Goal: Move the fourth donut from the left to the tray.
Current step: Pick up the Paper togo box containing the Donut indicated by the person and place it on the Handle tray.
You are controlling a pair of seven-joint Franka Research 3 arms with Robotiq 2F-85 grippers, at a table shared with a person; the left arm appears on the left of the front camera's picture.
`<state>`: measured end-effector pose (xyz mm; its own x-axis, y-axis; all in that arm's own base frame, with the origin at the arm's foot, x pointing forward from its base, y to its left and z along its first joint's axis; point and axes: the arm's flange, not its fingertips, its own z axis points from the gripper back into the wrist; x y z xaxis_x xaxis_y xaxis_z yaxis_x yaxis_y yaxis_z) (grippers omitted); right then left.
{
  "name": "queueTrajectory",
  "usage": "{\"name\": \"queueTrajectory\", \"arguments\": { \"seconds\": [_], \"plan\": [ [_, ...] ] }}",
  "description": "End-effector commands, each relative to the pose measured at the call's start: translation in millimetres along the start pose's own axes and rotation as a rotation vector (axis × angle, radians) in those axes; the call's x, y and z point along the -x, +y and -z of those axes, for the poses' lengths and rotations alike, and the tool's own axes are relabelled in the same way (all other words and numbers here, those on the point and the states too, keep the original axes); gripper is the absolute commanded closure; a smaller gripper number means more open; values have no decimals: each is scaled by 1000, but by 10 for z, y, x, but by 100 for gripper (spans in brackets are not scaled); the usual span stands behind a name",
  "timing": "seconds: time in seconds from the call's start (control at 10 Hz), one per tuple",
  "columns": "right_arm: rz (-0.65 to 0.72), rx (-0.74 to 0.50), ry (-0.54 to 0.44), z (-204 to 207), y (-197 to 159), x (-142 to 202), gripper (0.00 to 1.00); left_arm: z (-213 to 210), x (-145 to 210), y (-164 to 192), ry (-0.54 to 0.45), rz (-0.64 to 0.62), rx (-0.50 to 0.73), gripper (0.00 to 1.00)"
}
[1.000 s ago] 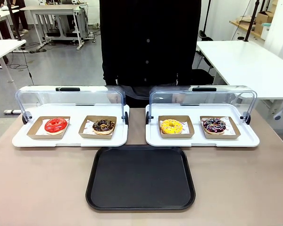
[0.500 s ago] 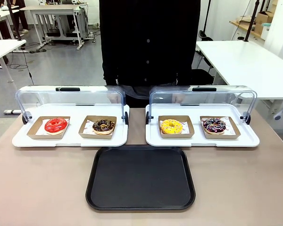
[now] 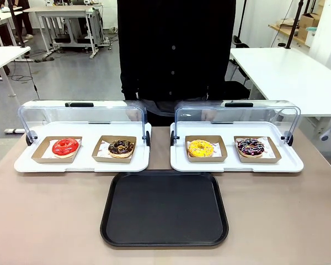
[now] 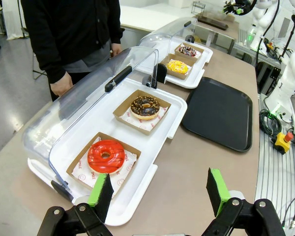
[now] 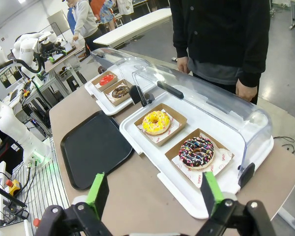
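Four donuts sit in white display trays with raised clear lids. We see the chocolate-glazed ring donut with pink and white drizzle in its brown cardboard holder, rightmost, apart from the large flat black plastic tray. Our left gripper and right gripper both gape wide, holding nothing.

Bare table is lying open ahead of the right gripper, up to the near edge of the white display tray. The clear lid is standing raised behind the fourth donut, leaving its front and top reachable. The black tray, to the gripper's left, is sitting unobstructed.
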<state>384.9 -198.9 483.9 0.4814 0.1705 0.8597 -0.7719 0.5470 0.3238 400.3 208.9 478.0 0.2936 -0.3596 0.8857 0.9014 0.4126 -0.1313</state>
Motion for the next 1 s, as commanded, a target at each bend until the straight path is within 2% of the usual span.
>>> {"name": "queueTrajectory", "arguments": {
  "seconds": [0.0, 0.9],
  "plan": [
    [-27, -2, -31, 7, -16, -31, 0, -4, -8, -3, -17, 8, 7, 0],
    [-27, -2, -31, 7, -16, -31, 0, -4, -8, -3, -17, 8, 7, 0]
  ]
}}
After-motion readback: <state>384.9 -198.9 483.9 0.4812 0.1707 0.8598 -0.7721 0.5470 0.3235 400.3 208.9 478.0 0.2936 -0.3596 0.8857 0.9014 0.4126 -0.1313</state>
